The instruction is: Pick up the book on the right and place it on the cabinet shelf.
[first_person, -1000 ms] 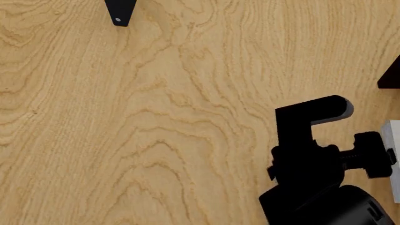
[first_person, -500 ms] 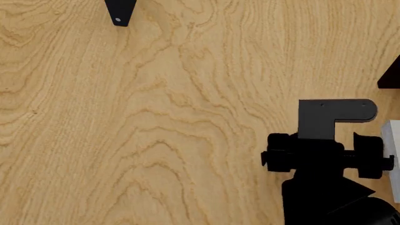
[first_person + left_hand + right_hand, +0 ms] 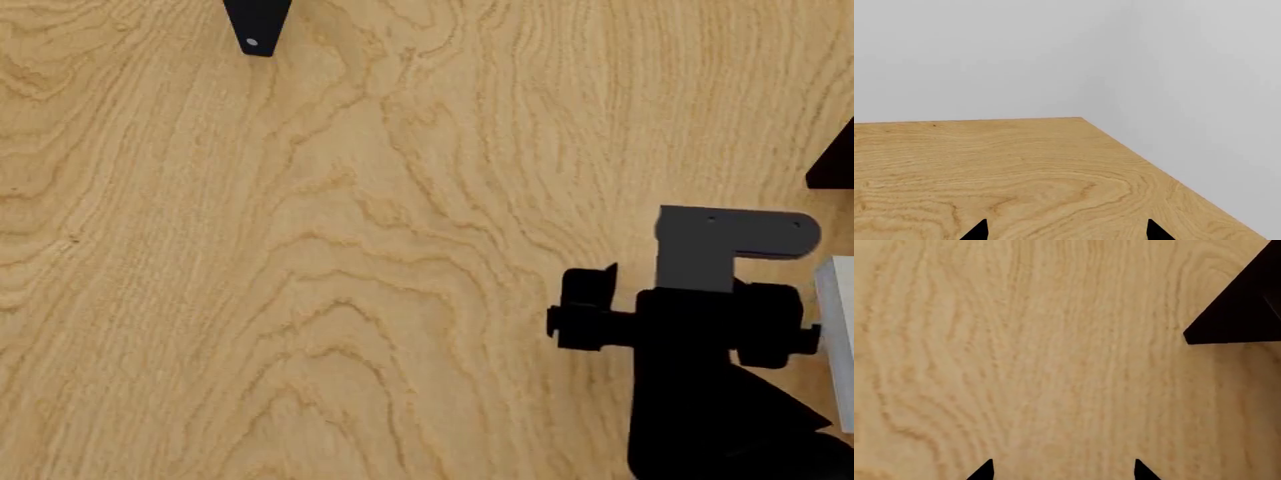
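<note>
Only a strip of the light grey book [image 3: 841, 285] shows, at the right edge of the head view, lying on the wooden table [image 3: 334, 250]. A corner of the very dark cabinet [image 3: 837, 160] shows above it, and also in the right wrist view [image 3: 1244, 310]. My right gripper [image 3: 683, 318] hangs over the table just left of the book, pointing down. Its fingertips stand wide apart in the right wrist view, so the gripper [image 3: 1062, 471] is open and empty. My left gripper [image 3: 1066, 231] is open and empty over a table corner. It is out of the head view.
A black tapered part with a white dot on it juts in at the top edge of the head view, left of centre. Grey walls [image 3: 1054, 55] meet behind the table corner [image 3: 1081, 118] in the left wrist view. Bare wood fills the middle of the head view.
My right wrist has turned and shifted a little to the right, toward the grey book. Its grey bracket now lies flat. The book and cabinet have not moved.
</note>
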